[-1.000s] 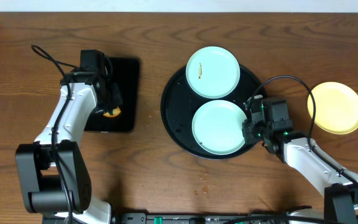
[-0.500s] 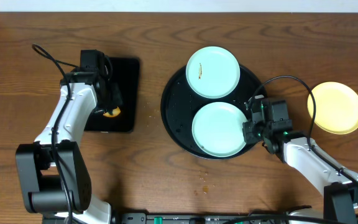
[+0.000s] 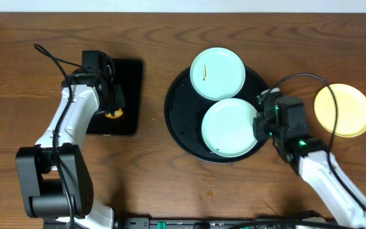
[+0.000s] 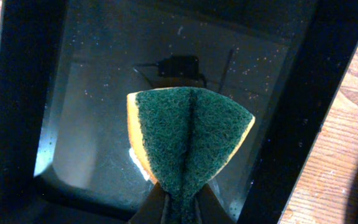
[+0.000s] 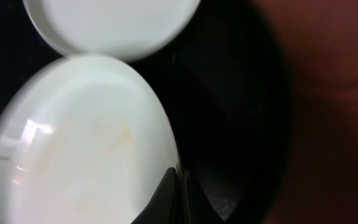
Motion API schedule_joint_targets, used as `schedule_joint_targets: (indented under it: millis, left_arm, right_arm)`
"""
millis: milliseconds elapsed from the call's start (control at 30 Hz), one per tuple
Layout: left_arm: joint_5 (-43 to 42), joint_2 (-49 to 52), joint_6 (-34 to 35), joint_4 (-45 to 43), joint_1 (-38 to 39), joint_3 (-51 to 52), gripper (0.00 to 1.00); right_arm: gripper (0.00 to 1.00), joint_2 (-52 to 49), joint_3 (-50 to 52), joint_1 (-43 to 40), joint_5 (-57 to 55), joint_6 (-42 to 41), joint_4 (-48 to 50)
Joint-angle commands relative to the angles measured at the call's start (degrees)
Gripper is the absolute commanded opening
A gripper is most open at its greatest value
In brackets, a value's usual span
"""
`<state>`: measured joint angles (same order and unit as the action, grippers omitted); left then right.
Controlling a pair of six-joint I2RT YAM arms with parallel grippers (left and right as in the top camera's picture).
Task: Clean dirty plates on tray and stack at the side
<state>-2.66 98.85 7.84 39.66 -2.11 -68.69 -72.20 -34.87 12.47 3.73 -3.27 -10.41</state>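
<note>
One yellow plate [image 3: 343, 110] is sitting aside on the tabletop [image 3: 170, 191] as the right hand [image 3: 262, 122] is pinching a pale plate [image 3: 230, 127] on the tray [image 3: 176, 117], another smeared plate [image 3: 216, 73] waiting, the left hand [image 4: 182, 208] squeezing a sponge [image 4: 188, 137].

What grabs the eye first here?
Two pale blue plates sit on the round black tray mid-table, the right pincer pinching the nearer plate by its rim. A yellow plate lies on the table further right. The left pincer holds a green sponge over a small rectangular tray.
</note>
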Motion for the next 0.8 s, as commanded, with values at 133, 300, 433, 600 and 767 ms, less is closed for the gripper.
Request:
schedule_joint_targets:
  millis: [133, 300, 433, 600, 767]
  left_arm:
    - [0.1, -0.2, -0.7, 0.1, -0.1, 0.2, 0.08]
    - [0.1, -0.2, -0.7, 0.1, -0.1, 0.2, 0.08]
    - [0.1, -0.2, -0.7, 0.1, -0.1, 0.2, 0.08]
    - [0.1, -0.2, -0.7, 0.2, -0.1, 0.2, 0.08]
    - [0.1, -0.2, -0.7, 0.5, -0.1, 0.2, 0.08]
  right_arm:
    - [0.01, 11.6, -1.5, 3.7, -16.7, 0.8, -1.1]
    - [0.01, 14.6, -1.5, 9.0, -27.8, 0.9, -0.7]
    - [0.01, 14.3, -1.5, 13.8, -33.6, 2.3, -0.7]
    - [0.28, 12.5, -1.5, 13.9, -30.9, -0.5, -1.6]
    - [0.48, 8.0, -1.5, 5.2, -8.6, 1.4, -2.3]
